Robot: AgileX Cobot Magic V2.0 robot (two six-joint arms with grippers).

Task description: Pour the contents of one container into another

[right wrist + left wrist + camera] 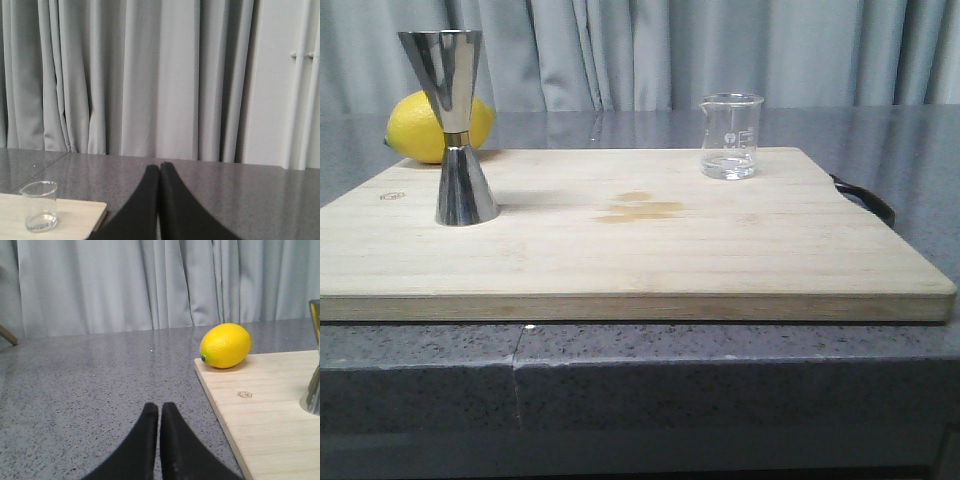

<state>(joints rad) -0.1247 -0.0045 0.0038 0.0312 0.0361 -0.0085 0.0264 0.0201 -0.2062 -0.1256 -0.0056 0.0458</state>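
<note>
Looking forward over the table, a pale bamboo cutting board (650, 240) is seen lying on a speckled grey stone counter (720, 370), with grey pleated curtains (650, 50) behind. A tall shiny steel hourglass-shaped jigger (458, 130) with a brass-toned waist is stood upright on the board's left part. A smooth yellow lemon (425, 128) is partly hidden just behind it, at the far left corner. A small clear glass beaker (730, 136) with faint white marks and a pouring lip is placed at the far right of the board, well apart from the jigger; a little clear liquid is held in its bottom. Neither arm is shown here.

From the left wrist, the left gripper (159, 407) is seen with its black tapered fingers pressed together, nothing between them, above bare counter left of the board. The lemon (225, 345) lies beyond it, and only an edge of the jigger (313, 370) is shown.

From the right wrist, the right gripper (160, 166) is likewise clenched on nothing, right of the board's corner. The beaker (39, 206) is stood to its left, apart from it.
</note>
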